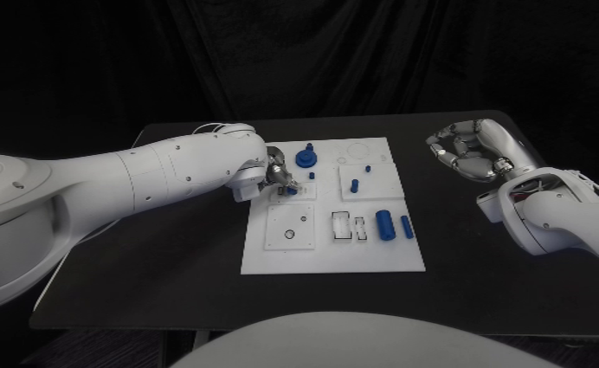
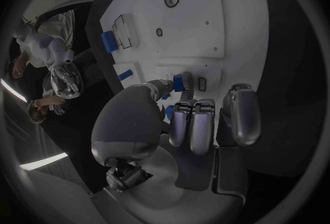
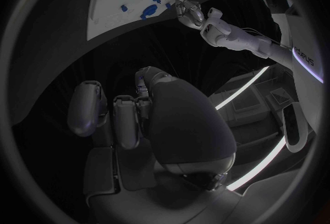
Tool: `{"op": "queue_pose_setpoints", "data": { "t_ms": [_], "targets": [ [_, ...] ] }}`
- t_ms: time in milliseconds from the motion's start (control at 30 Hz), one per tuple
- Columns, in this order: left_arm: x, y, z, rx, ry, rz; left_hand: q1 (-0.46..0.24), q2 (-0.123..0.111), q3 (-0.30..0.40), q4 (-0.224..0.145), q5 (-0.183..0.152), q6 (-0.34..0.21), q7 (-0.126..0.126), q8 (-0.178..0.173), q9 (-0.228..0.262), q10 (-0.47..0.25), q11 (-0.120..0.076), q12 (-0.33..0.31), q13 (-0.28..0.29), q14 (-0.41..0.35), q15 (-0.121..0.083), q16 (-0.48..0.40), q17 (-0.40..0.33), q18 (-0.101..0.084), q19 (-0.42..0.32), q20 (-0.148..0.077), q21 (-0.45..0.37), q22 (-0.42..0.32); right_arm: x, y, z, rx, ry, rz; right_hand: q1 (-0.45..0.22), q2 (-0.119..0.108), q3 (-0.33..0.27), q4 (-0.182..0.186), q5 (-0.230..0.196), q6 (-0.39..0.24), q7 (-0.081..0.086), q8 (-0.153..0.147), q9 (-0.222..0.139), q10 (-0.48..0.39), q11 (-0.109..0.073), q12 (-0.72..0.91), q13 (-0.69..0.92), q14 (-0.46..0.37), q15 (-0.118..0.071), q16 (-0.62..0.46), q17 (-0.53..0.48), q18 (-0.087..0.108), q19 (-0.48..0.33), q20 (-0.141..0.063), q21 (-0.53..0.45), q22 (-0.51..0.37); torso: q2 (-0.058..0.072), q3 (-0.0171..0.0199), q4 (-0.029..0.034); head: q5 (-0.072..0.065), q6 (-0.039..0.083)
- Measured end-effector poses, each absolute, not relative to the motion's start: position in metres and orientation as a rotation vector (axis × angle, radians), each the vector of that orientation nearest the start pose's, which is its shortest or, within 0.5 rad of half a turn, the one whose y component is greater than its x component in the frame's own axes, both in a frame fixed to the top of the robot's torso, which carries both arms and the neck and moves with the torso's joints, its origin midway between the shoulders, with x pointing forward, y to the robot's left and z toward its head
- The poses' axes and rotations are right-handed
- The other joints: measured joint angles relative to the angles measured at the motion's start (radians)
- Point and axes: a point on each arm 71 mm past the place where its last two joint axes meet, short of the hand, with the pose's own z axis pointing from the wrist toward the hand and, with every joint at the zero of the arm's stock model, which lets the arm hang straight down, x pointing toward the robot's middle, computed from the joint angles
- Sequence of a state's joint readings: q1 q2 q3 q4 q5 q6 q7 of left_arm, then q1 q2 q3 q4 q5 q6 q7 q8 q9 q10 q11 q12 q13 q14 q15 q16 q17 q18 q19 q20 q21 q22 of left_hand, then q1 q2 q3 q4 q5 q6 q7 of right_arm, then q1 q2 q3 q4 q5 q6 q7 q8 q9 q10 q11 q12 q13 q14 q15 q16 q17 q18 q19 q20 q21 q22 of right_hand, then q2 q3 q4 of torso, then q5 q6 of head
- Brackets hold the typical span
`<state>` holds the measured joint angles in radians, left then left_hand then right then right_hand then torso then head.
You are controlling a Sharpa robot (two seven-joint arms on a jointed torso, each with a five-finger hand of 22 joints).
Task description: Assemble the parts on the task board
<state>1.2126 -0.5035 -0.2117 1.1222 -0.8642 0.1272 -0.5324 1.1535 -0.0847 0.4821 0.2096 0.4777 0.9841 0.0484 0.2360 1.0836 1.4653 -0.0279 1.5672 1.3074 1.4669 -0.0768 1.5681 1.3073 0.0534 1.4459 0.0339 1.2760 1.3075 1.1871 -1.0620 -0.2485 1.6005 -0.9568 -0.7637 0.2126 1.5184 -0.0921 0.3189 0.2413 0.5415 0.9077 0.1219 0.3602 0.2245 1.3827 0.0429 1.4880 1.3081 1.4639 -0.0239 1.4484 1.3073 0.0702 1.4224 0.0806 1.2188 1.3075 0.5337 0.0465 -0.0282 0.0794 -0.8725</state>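
The black table (image 1: 150, 273) is the biggest thing, and it has lots of bare room on both sides of the task board (image 1: 327, 257). The white task board lies flat in the middle. The left hand (image 1: 277, 176) is over the board's left side, and it pinches a small blue part (image 2: 179, 82) between its thumb and a finger. The tips of that hand are partly hidden, so I cannot tell if the part touches the board. The right hand (image 1: 466, 150) is off the board, well apart from it, over bare table near the right edge; its fingers are curled in and hold nothing. On the board, a fat blue cylinder (image 1: 384, 223) lies next to a thin blue pin (image 1: 407, 227) near the right edge. A blue peg (image 1: 355, 184) stands upright on a raised white plate, and a blue gear piece (image 1: 308, 158) stands near the back.
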Motion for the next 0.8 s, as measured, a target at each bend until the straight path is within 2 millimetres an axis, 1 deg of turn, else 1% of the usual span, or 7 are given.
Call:
{"op": "queue_pose_setpoints", "data": {
  "t_ms": [400, 533, 600, 800],
  "targets": [
    [0.5099, 0.1659, -0.2997, -0.347, 2.488, -0.326, 0.004, 0.004, 0.004, -0.004, -0.003, -0.002, 0.002, 0.000, 0.001, 0.000, 0.000, 0.000, 0.000, 0.000, 0.000, 0.000, 0.000, 0.000, 0.000, 0.000, -0.004, 0.000, 0.4320, -0.2986, -0.2259, 0.314, 1.454, 0.757, 0.000, 0.000, 0.000, 0.000, 0.000, 0.000, 0.000, 0.000, 0.000, 0.000, 0.000, 0.000, 0.000, 0.000, 0.000, 0.000, 0.000, 0.000, 0.000, 0.000, 0.000, 0.000, 0.000, -0.0001, 0.0001, 0.001, 0.000],
    [0.5096, 0.1656, -0.3006, -0.351, 2.481, -0.335, 0.005, 0.005, 0.004, -0.004, -0.003, -0.003, 0.004, 0.000, 0.001, 0.000, 0.000, 0.000, 0.000, 0.000, 0.000, 0.000, 0.000, 0.000, 0.000, 0.000, -0.004, 0.000, 0.4320, -0.2986, -0.2259, 0.314, 1.454, 0.757, 0.000, 0.000, 0.000, 0.000, 0.000, 0.000, 0.000, 0.000, 0.000, 0.000, 0.000, 0.000, 0.000, 0.000, 0.000, 0.000, 0.000, 0.000, 0.000, 0.000, 0.000, 0.000, 0.000, -0.0001, 0.0001, 0.000, 0.000],
    [0.5096, 0.1656, -0.3009, -0.353, 2.477, -0.340, 0.005, 0.005, 0.004, -0.004, -0.003, -0.003, 0.004, -0.004, 0.000, 0.000, 0.000, 0.000, 0.000, 0.000, 0.000, 0.000, 0.000, 0.000, 0.000, 0.000, -0.004, 0.000, 0.4320, -0.2986, -0.2259, 0.314, 1.454, 0.757, 0.000, 0.000, 0.000, 0.000, 0.000, -0.003, -0.003, 0.000, -0.001, 0.000, 0.000, 0.000, 0.000, 0.000, 0.000, 0.000, 0.000, 0.000, 0.000, 0.000, 0.000, 0.000, 0.000, -0.0001, 0.0001, 0.000, 0.000],
    [0.5094, 0.1663, -0.3018, -0.358, 2.462, -0.352, 0.005, 0.005, 0.004, -0.004, -0.003, -0.004, 0.004, -0.004, -0.002, 0.000, 0.000, 0.000, 0.000, 0.000, 0.000, 0.000, 0.000, 0.000, 0.000, 0.000, -0.004, 0.000, 0.4320, -0.2986, -0.2259, 0.314, 1.454, 0.757, 0.000, 0.000, 0.000, 0.000, 0.000, -0.004, -0.004, 0.000, -0.001, 0.000, 0.000, 0.000, 0.000, 0.000, 0.000, 0.000, 0.000, 0.000, 0.000, 0.000, 0.000, 0.000, 0.000, -0.0001, 0.0001, 0.001, 0.000]
  ]
}}
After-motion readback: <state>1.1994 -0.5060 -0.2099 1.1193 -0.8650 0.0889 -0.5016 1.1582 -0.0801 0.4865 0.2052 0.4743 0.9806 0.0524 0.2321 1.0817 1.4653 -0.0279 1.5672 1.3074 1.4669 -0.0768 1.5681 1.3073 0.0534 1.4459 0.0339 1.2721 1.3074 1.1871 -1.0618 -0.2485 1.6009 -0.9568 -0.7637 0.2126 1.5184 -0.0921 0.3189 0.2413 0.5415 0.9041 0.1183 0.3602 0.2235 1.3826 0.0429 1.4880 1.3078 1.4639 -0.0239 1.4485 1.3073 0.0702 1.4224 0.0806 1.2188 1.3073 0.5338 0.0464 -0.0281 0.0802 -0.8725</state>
